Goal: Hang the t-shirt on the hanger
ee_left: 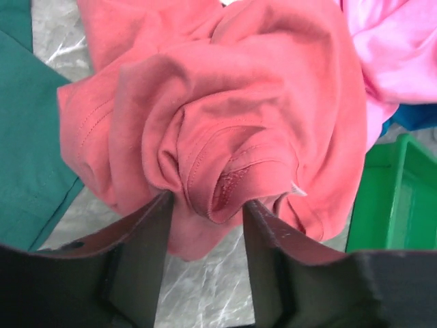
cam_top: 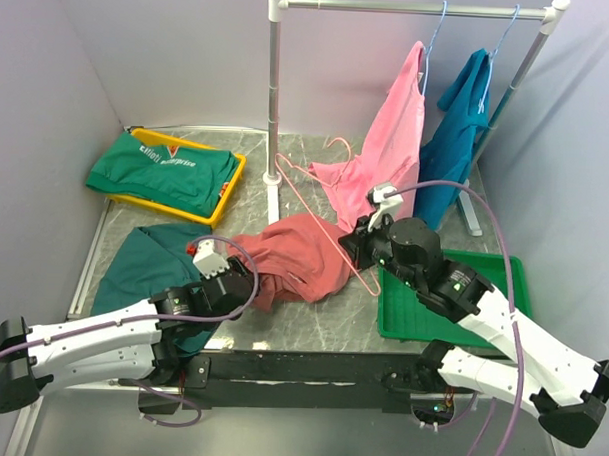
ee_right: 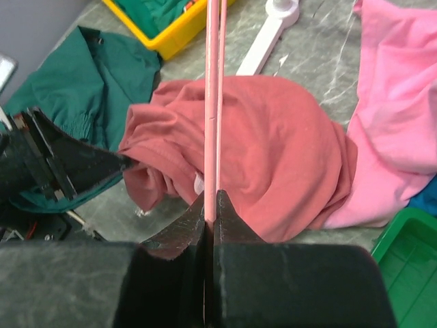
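The brick-red t-shirt lies crumpled on the marble table in front of the rack post. It also shows in the left wrist view and the right wrist view. My left gripper is at its left edge. Its jaws are closing on a bunched fold of the shirt, with wrinkles running out from the fold. My right gripper is shut on the wire of the salmon-pink hanger. The hanger slants up over the shirt toward the rack, and its wire runs straight up from the fingertips.
A light pink shirt and a teal-blue shirt hang on blue hangers from the white rack. A yellow tray with a green shirt is at the back left. A dark teal garment lies left. A green tray is right.
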